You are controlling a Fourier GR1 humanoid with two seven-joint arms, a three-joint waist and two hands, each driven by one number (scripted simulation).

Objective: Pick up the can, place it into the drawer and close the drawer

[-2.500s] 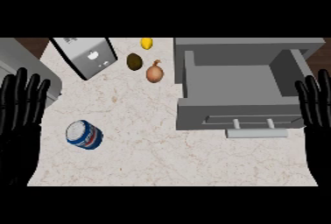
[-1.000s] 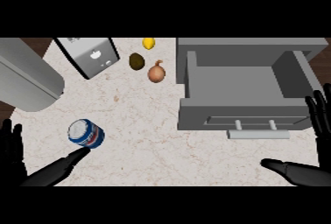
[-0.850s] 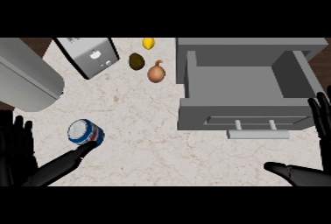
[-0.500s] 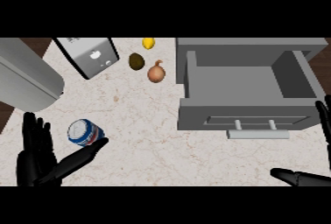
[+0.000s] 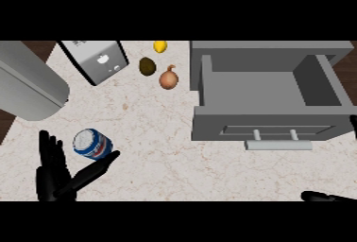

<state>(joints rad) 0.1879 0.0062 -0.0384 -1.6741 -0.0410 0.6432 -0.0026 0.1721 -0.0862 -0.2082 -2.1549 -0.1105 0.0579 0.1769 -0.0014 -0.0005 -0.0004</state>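
Note:
The can (image 5: 93,144), blue and white with a pale lid, lies on the marble counter at the lower left. My left hand (image 5: 55,172) is open right beside it, with straight fingers (image 5: 50,151) rising just left of the can and the thumb (image 5: 101,164) stretched out under it; I cannot tell whether they touch. The grey drawer (image 5: 268,124) stands pulled open at the right, its inside bare and its handle (image 5: 277,144) facing me. Of my right hand only the thumb (image 5: 326,196) at the lower right edge and a fingertip (image 5: 354,124) at the right edge show, spread wide apart.
A thick grey cylinder (image 5: 28,85) crosses the upper left corner. A slanted grey box (image 5: 94,59) sits at the back left. Beside it are a lemon (image 5: 160,46), a dark green fruit (image 5: 147,66) and an onion (image 5: 168,79), close to the drawer's left wall.
My left hand has turned upright and closed in on the can from the left. My right hand has slid down and right, mostly out of view. The can and drawer have not moved.

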